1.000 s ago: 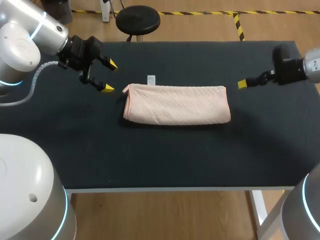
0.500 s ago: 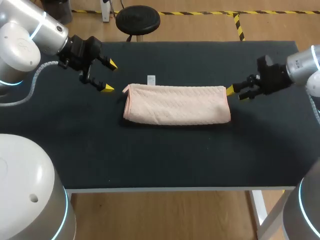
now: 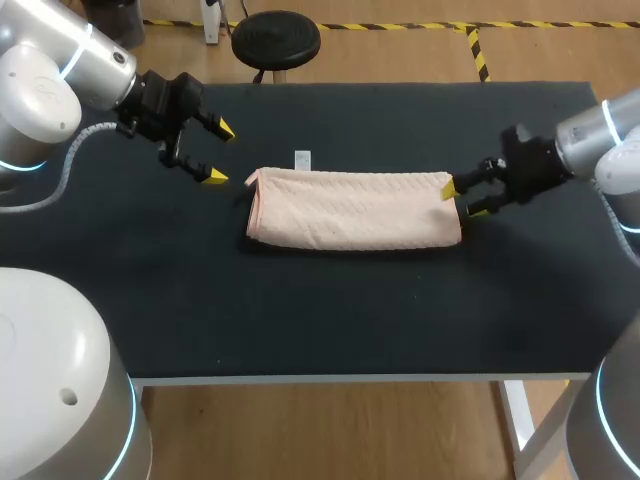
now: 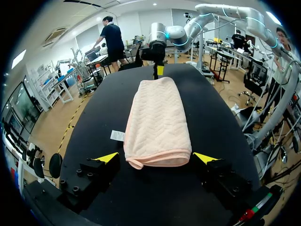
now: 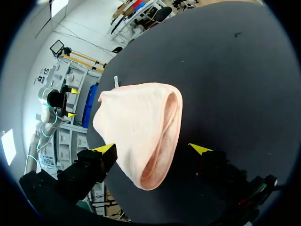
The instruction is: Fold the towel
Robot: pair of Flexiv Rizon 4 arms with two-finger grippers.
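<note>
1. Head view, left side: left pincer (image 3: 220, 152) hangs over the dark worktop (image 3: 350, 320), fingers spread, holding nothing. It sits just beside the left short end of the towel (image 3: 352, 208), apart from the cloth. Left wrist view agrees: that end lies ahead of the fingers, between their lines, ungripped.
2. Middle: pink towel lies flat as a long narrow band across the worktop's centre. A small white tag (image 3: 303, 159) lies just beyond its far long edge, near the left end.
3. Right side: right pincer (image 3: 462, 199) is at the towel's right short end, fingers apart. Right wrist view shows the doubled, rounded end between the spread fingers; no clamping seen, so logged as open and not gripping.
4. Progress (judgement): layered edges suggest the lengthwise fold is done. An end-to-end fold looks outstanding; neither end is gripped yet.
</note>
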